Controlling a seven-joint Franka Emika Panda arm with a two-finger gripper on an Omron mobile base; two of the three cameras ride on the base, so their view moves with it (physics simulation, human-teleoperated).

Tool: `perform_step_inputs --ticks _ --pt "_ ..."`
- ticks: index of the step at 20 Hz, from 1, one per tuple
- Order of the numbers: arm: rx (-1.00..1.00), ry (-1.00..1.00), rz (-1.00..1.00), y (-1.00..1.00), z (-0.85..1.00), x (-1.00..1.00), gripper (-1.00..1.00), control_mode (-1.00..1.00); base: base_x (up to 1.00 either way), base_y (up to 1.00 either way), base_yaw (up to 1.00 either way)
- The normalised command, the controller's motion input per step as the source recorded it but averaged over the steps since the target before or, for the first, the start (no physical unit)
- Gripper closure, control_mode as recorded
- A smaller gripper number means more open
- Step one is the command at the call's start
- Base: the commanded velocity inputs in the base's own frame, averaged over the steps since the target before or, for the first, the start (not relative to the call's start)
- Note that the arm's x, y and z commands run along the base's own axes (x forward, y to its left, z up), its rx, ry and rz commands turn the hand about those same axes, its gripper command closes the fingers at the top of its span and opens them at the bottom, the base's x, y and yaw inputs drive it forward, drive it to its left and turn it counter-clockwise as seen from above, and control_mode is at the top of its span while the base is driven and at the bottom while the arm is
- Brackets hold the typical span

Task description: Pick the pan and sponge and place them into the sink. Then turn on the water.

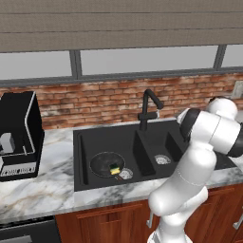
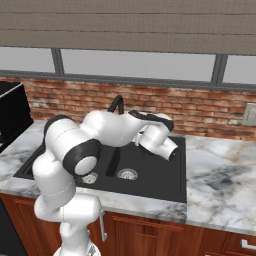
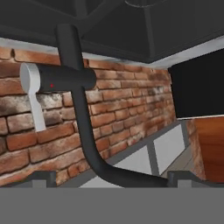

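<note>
Marble counter [image 1: 42, 190] under a brick wall; left base view: black sink [image 1: 147, 178], pan [image 1: 105, 163] in the basin left of the faucet [image 1: 148, 110], sponge [image 1: 115, 169] inside the pan. Right base view: arm reaching over the sink toward the faucet. Hand view, rolled: faucet close ahead, silver handle [image 3: 31, 89] beside it; gripper [image 3: 111, 178] fingers spread wide, holding nothing.

Colours you see at the sink
Your sink [image 1: 85, 156] is matte black; pan [image 1: 102, 163] speckled grey; sponge [image 1: 114, 169] yellow-green; counter [image 1: 42, 190] veined marble.
</note>
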Motion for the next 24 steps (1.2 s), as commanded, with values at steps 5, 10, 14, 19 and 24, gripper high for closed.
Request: perform_step_inputs --ticks 5,10,14,19,24 --pt "0.00 0.07 -0.05 0.25 -0.13 0.23 -1.00 -1.00 0.00 0.00 0.00" --pt "0.00 0.00 0.00 0.21 -0.01 0.35 -1.00 -1.00 0.00 0.00 0.00" --pt "0.00 0.00 0.00 0.11 0.00 0.44 -1.00 -1.00 0.00 0.00 0.00" --pt "0.00 0.00 0.00 0.00 0.00 0.51 -1.00 -1.00 0.00 0.00 0.00" --pt "0.00 0.00 0.00 -0.11 -0.16 0.40 -1.00 -1.00 0.00 0.00 0.00"
